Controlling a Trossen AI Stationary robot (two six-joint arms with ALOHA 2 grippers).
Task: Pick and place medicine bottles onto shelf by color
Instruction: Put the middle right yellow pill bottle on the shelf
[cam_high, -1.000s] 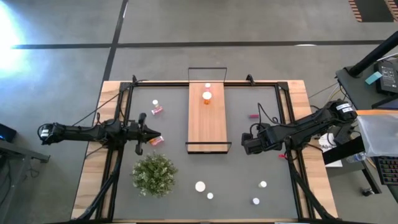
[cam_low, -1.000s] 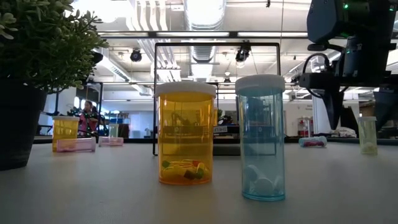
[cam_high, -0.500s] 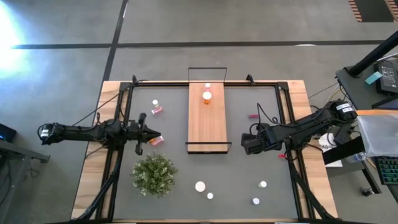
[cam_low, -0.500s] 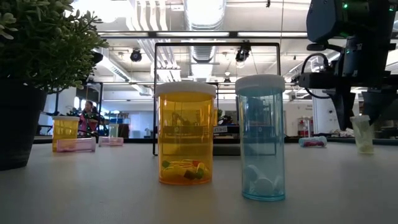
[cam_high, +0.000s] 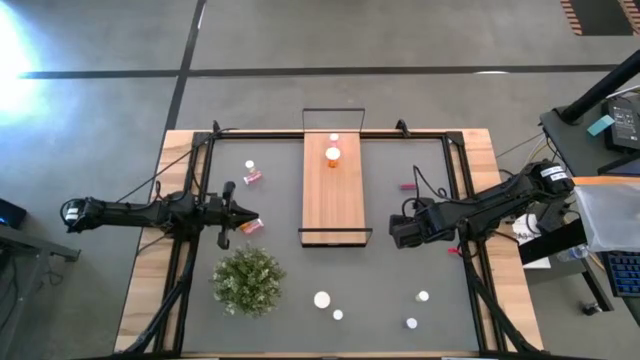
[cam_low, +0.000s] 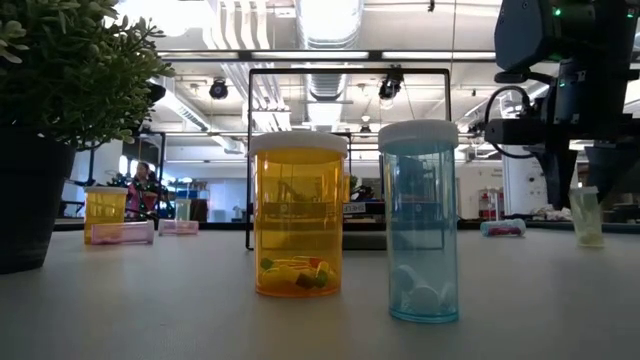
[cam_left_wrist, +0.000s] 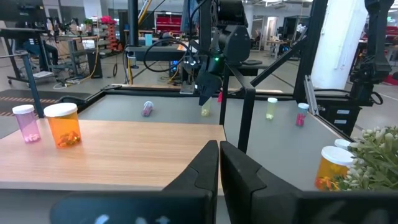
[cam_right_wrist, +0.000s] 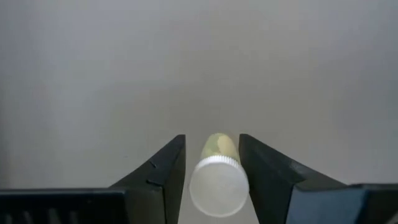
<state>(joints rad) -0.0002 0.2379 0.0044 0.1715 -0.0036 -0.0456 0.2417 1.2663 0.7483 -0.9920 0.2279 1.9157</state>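
My right gripper (cam_high: 400, 232) points steeply down over the mat right of the shelf (cam_high: 333, 190), shut on a small pale yellow-green medicine bottle (cam_low: 585, 215) with a white cap (cam_right_wrist: 217, 183). My left gripper (cam_left_wrist: 219, 163) waits shut and level left of the shelf, touching nothing. An orange bottle (cam_left_wrist: 64, 124) and a pink one (cam_left_wrist: 27, 122) stand on the shelf's far end. More bottles stand or lie on the mat: a pink one (cam_high: 408, 186), two at the far left (cam_high: 252, 177), and several near the front (cam_high: 322, 299). My right gripper pinches the pale bottle between its two fingers at the cap end (cam_right_wrist: 198, 174), one finger on each side. The fingers (cam_low: 556, 190) come from above, pointing down. The bottle leans a little below them; whether its base stays on the mat I cannot tell.
A bushy green plant (cam_high: 248, 280) stands at the near left of the mat. Close to the low camera stand an orange bottle (cam_low: 298, 215) and a blue one (cam_low: 421, 220). A pink bottle (cam_high: 250, 226) lies beside my left gripper. Black frame rails (cam_high: 465, 200) run along the table's sides.
My right gripper has shut on the pale bottle while staying in place. The bottle, upright a second ago, has shifted slightly between the fingers and now leans a little.
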